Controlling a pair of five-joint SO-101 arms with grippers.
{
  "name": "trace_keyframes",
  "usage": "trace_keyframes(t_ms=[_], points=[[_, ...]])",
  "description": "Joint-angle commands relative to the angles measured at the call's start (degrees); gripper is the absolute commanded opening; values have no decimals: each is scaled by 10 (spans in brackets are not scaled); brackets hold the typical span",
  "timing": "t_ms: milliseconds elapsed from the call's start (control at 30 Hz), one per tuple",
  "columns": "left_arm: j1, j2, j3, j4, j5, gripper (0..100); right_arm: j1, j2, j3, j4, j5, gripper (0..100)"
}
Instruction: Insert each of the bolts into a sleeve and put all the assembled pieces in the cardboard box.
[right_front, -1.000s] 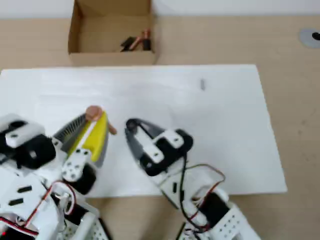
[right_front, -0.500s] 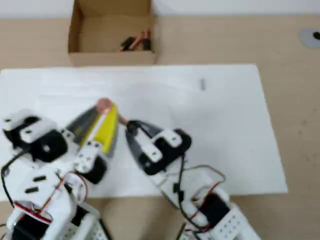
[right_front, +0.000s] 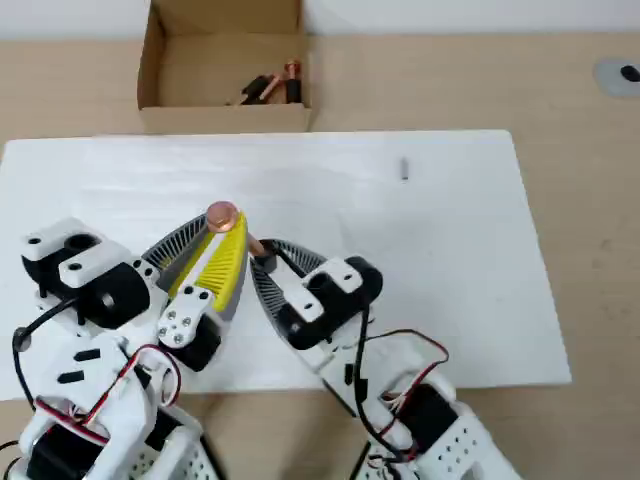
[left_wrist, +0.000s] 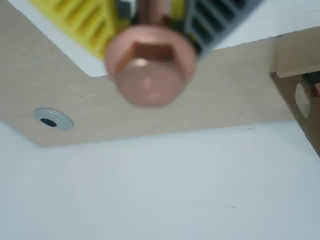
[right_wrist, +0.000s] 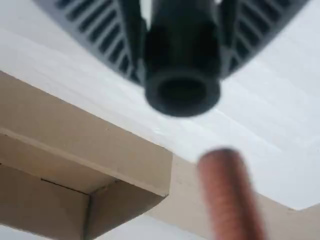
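My left gripper (right_front: 226, 228), with one yellow finger, is shut on a copper bolt (right_front: 222, 215) whose hex head (left_wrist: 150, 65) faces the left wrist camera. The bolt's shaft (right_wrist: 229, 197) slants toward the black sleeve (right_front: 263, 259), and its tip lies close beside the sleeve's mouth. My right gripper (right_front: 268, 262) is shut on that sleeve (right_wrist: 182, 62), whose open bore faces the right wrist camera. Both grippers meet over the white mat (right_front: 430, 250). The cardboard box (right_front: 150, 70) stands at the table's far edge with assembled pieces (right_front: 272, 85) inside.
A small grey item (right_front: 404, 168) lies on the mat's far right part. A metal grommet (right_front: 620, 72) sits in the wooden table at the far right. The box's wall (right_wrist: 75, 165) shows beyond the sleeve.
My left arm has swung right and forward, carrying the bolt until its shaft tip reached the sleeve. The right arm has stayed nearly still with the sleeve.
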Motion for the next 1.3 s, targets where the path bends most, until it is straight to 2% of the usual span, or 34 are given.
trace_keyframes(t_ms=[0, 233, 467, 633, 900, 1267], points=[[18, -4, 11, -5, -3, 5, 8, -27, -19, 0, -4, 9], [24, -5, 31, -4, -6, 5, 10, -27, -18, 1, -4, 9], [-14, -5, 31, 6, -7, 5, 10, -27, -18, 1, -4, 9], [-14, -5, 33, 5, -7, 5, 10, -27, -18, 1, -4, 9], [-16, -5, 92, -65, -8, 5, 10, -27, -19, 1, -4, 9], [-13, -4, 78, -68, -8, 5, 9, -31, -31, 33, -5, 9]])
